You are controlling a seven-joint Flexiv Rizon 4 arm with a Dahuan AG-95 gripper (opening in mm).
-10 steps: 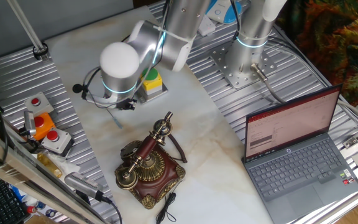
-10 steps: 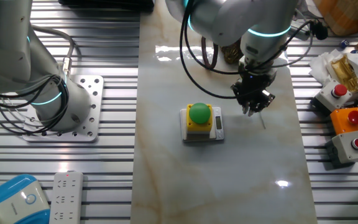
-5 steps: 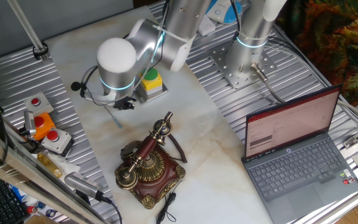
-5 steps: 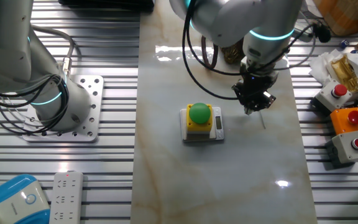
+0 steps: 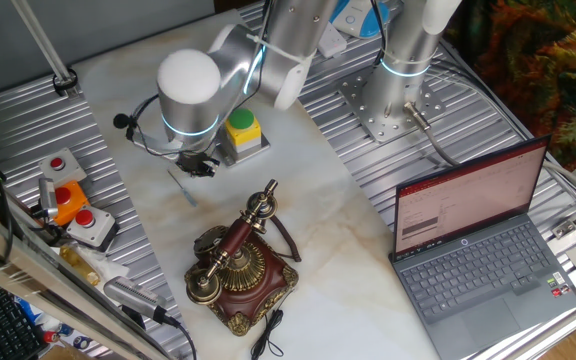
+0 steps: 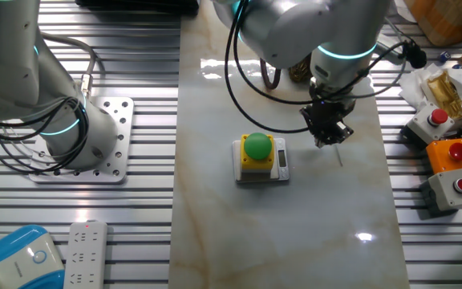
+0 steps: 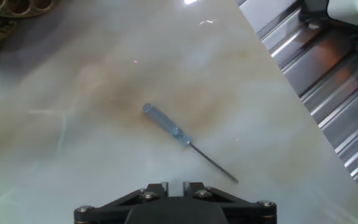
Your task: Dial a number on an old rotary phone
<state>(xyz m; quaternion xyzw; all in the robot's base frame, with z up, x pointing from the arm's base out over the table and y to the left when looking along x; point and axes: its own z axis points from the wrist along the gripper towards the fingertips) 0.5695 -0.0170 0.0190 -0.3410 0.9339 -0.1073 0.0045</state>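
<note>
The old rotary phone (image 5: 240, 265), dark wood with brass trim and its handset on the cradle, stands near the front of the marble top. Only its brass dial edge (image 7: 11, 6) shows at the top left of the hand view. My gripper (image 5: 196, 165) hangs over the marble between the phone and the yellow box, well apart from the phone. It also shows in the other fixed view (image 6: 328, 135). In the hand view the gripper (image 7: 174, 185) has its jaws close together with nothing between them. A small screwdriver (image 7: 166, 127) with a clear blue handle lies on the marble just below it.
A yellow box with a green button (image 6: 257, 152) stands beside the gripper. Grey boxes with red buttons (image 6: 447, 156) sit on the ribbed metal edge. A laptop (image 5: 478, 245) is open at the right. A second arm's base (image 5: 393, 95) is bolted at the back.
The gripper has turned slightly in place. The screwdriver and the phone have not moved.
</note>
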